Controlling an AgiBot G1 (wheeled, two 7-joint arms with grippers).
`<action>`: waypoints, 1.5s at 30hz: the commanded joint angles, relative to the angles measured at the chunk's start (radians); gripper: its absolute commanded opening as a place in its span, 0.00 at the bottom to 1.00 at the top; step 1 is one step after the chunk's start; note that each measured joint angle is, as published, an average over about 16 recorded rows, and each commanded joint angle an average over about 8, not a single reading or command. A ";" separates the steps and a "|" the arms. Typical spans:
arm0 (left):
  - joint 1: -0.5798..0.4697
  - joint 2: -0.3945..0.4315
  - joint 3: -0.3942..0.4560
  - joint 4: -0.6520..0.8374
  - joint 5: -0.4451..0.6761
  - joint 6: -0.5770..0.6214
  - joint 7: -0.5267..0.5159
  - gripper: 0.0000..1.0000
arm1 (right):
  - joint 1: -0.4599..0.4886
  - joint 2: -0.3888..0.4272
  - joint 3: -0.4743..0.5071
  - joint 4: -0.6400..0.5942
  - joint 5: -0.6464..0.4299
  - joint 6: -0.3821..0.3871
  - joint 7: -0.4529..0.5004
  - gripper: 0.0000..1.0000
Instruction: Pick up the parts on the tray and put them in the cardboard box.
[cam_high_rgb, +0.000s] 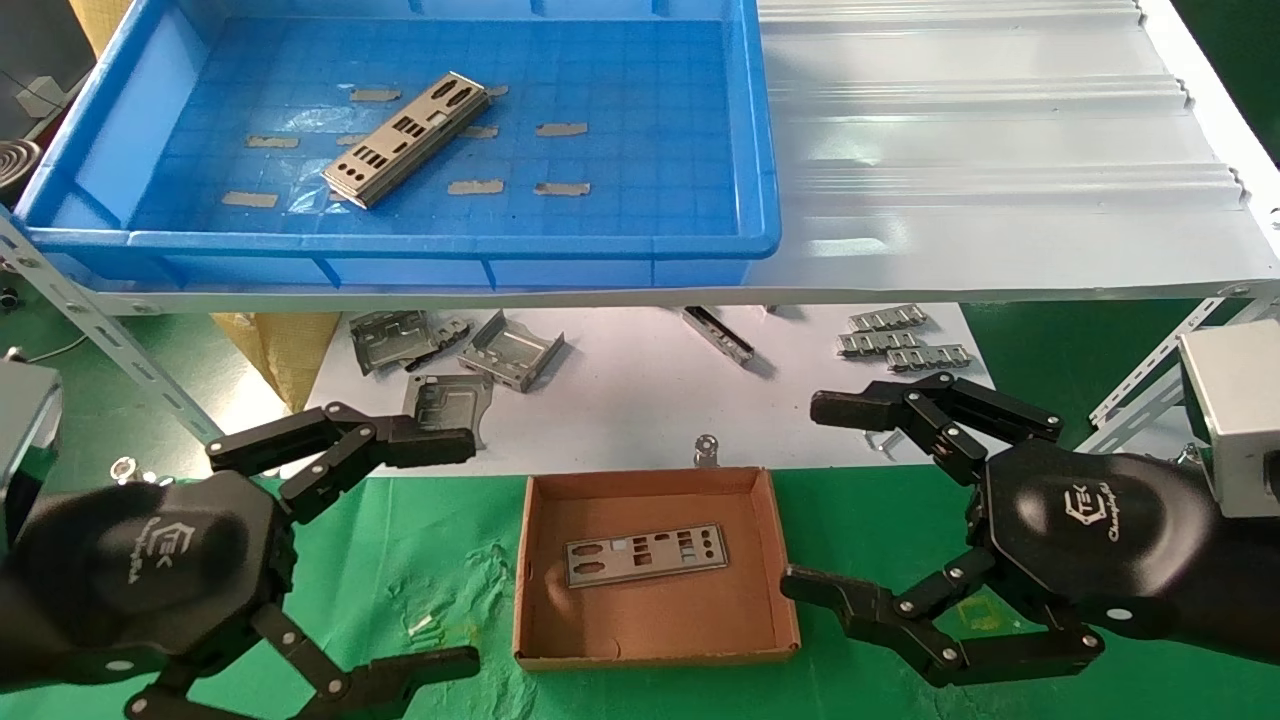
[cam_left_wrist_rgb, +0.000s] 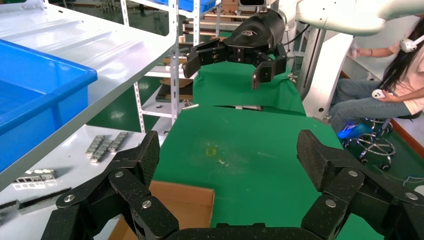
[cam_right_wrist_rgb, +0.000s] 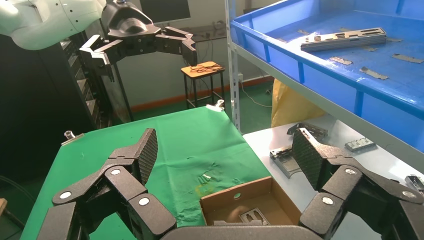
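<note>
Parts: a stack trayed, one (cam_high_rgb: 646, 553) boxed

A green cloth (cam_high_rgb: 420, 560) covers the table. At twelve o'clock from it lies a white sheet (cam_high_rgb: 620, 400) carrying bent grey brackets (cam_high_rgb: 510, 352) at ten o'clock and small ridged strips (cam_high_rgb: 900, 340) at two o'clock. A white corrugated sheet (cam_high_rgb: 980, 150) lies on the shelf above. In the left wrist view, a seated person (cam_left_wrist_rgb: 395, 75) holds a controller.
</note>
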 joint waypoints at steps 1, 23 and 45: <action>0.000 0.000 0.000 0.000 0.000 0.000 0.000 1.00 | 0.000 0.000 0.000 0.000 0.000 0.000 0.000 1.00; 0.000 0.000 0.000 0.000 0.000 0.000 0.000 1.00 | 0.000 0.000 0.000 0.000 0.000 0.000 0.000 0.00; 0.000 0.000 0.000 0.000 0.000 0.000 0.000 1.00 | 0.000 0.000 0.000 0.000 0.000 0.000 0.000 0.00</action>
